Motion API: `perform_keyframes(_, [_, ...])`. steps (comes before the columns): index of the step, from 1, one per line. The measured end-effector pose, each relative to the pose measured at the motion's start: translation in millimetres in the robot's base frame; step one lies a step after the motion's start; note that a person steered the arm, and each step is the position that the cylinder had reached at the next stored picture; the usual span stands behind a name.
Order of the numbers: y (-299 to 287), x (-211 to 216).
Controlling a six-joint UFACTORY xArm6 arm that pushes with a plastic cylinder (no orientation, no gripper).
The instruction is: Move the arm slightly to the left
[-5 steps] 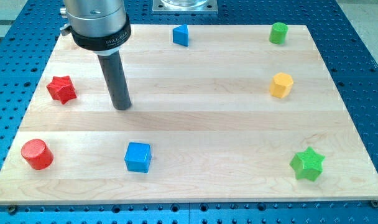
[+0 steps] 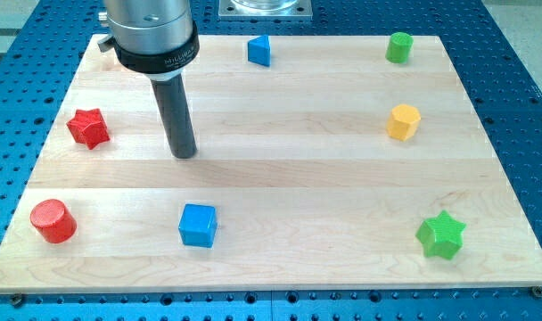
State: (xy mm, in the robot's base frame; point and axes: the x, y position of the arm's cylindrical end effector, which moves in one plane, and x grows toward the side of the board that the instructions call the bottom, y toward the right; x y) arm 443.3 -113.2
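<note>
My tip (image 2: 184, 153) rests on the wooden board (image 2: 289, 178) in its left half. It touches no block. The red star (image 2: 88, 127) lies well to the tip's left. The blue cube (image 2: 198, 224) lies below the tip, toward the view's bottom. The red cylinder (image 2: 53, 220) stands at the bottom left.
A blue triangular block (image 2: 259, 50) sits at the top centre. A green cylinder (image 2: 398, 46) is at the top right, a yellow hexagonal block (image 2: 403, 121) below it, and a green star (image 2: 441, 234) at the bottom right. A blue perforated table (image 2: 521, 89) surrounds the board.
My tip has moved slightly toward the view's right. No block has moved.
</note>
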Motion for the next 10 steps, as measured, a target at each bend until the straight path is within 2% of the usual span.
perform_keyframes(10, [-25.4, 1.4])
